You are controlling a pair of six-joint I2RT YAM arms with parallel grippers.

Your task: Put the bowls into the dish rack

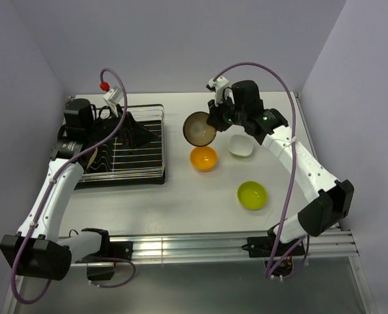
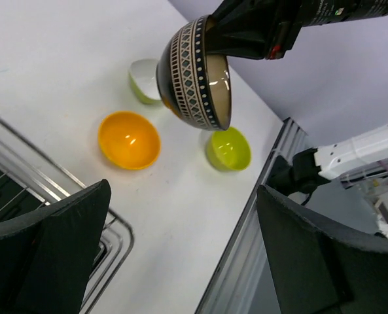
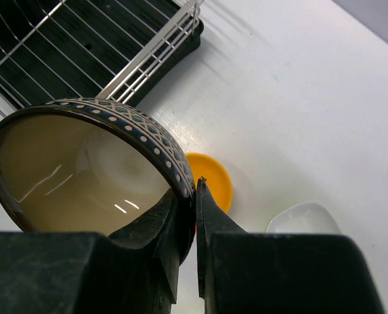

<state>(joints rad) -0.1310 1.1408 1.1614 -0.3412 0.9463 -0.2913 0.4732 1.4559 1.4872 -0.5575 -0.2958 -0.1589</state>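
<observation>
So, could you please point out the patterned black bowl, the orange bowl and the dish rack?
patterned black bowl (image 2: 192,72), left wrist view, on its patterned outer wall.
orange bowl (image 1: 203,157), top external view, inside its hollow.
dish rack (image 1: 144,154), top external view, on its bare wire grid.

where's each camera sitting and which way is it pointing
Top external: above and behind the bases, looking down at the table and dish rack; left arm and right arm show.
Left wrist: above the rack's edge, facing right across the table; its open jaws frame the bottom corners.
Right wrist: raised, facing left toward the rack; its jaws pinch the patterned bowl at its rim.
Shared by both wrist views: patterned bowl, orange bowl, white bowl.
</observation>
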